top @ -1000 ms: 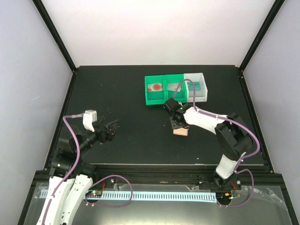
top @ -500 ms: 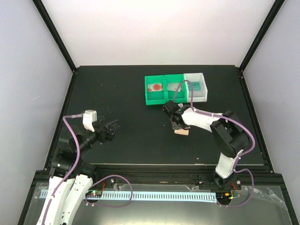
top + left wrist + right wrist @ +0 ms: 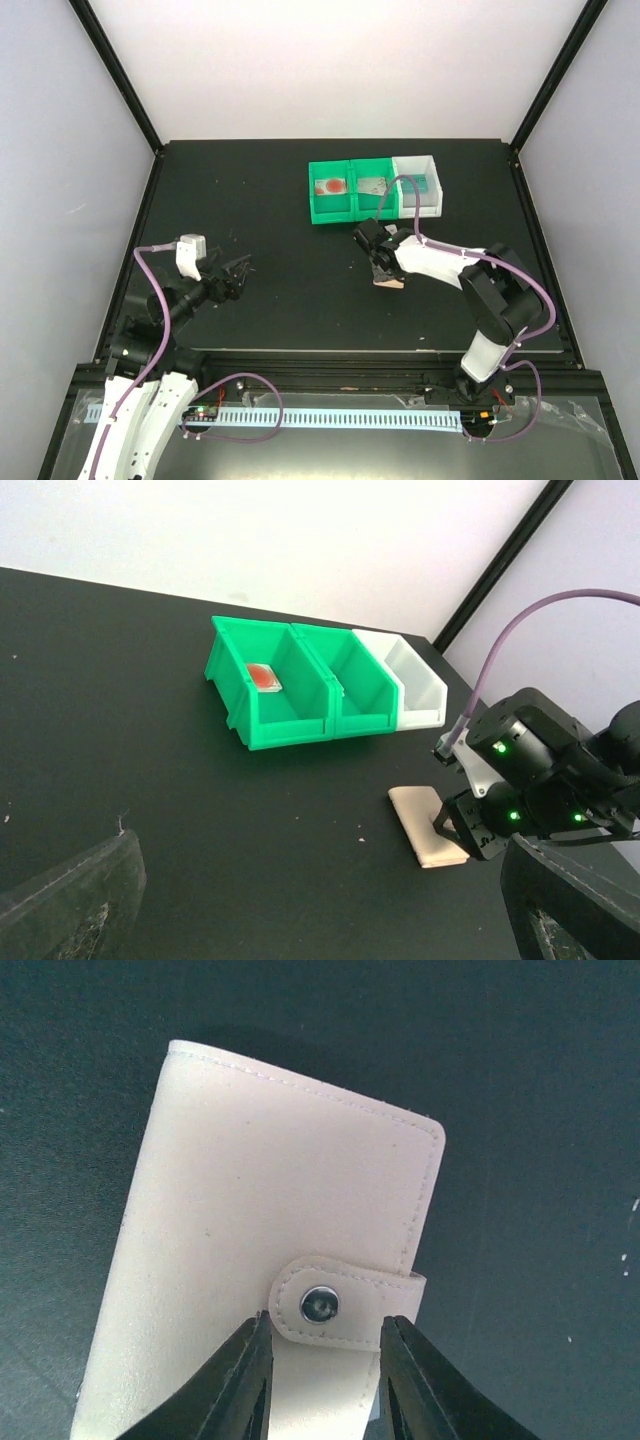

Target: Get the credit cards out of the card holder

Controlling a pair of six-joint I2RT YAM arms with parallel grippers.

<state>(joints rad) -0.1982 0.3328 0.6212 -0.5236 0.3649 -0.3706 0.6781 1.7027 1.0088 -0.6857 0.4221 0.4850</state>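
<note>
Lying closed on the black counter (image 3: 280, 200), the card holder (image 3: 388, 281) sits near the row of bins, on the side facing the arm bases, roughly in line with the middle green bin (image 3: 370, 163). In this top view the credit cards are spread among the bins: a red-blotched card (image 3: 330, 186) in the left green bin (image 3: 328, 213), a silver-grey card (image 3: 372, 184) in the middle one, and a teal card (image 3: 427, 182) in the white bin (image 3: 425, 207). The right gripper (image 3: 380, 264) points down onto the holder's end nearest the bins. The left gripper (image 3: 240, 268) hangs well to the left of the bins, its jaws spread wide and holding nothing.

From the left wrist, the holder lies flat and apart from the bins' front walls, with the right gripper at its right edge. Only the red-blotched card shows inside the bins here.

From the right wrist, the holder's pale cover fills the view, its snap tab (image 3: 345, 1305) fastened over the edge. The right gripper's fingers (image 3: 245, 1380) stand a narrow gap apart, astride the tab's metal stud. Whether they pinch the tab I cannot tell.
</note>
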